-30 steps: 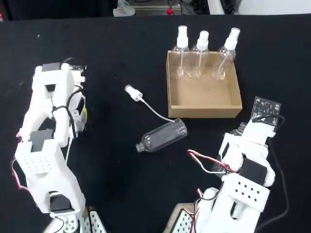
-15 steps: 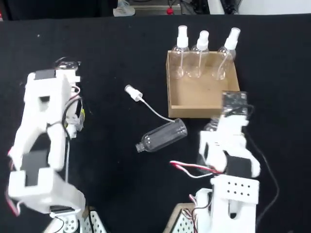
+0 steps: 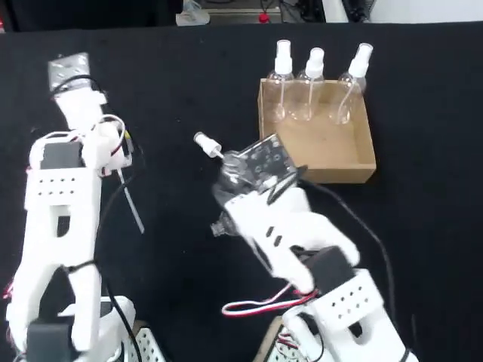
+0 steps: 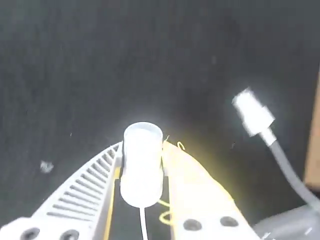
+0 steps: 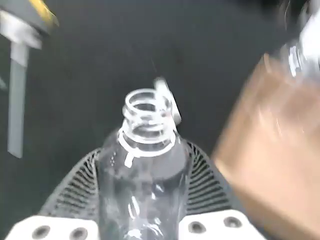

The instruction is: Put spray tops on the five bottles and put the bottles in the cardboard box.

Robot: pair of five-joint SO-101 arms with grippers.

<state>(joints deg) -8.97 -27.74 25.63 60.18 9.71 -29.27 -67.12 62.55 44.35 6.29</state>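
The right tool (image 5: 149,152) gripped an uncapped bottle (image 5: 145,115) just left of the cardboard box (image 3: 339,147); the left tool (image 4: 142,150) clamped a spray top (image 4: 142,172).

The black table (image 3: 173,83) is lit evenly from overhead, with hardly a shadow cast. Glints are caught on the capped bottles (image 3: 309,94) at 1 o'clock. The spray top (image 4: 142,170) is washed out by glare; the cardboard box (image 5: 260,165) is smeared by blur.

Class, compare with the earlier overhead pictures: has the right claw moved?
Yes. The right claw has swung from beside the cardboard box's right corner across to its left side.
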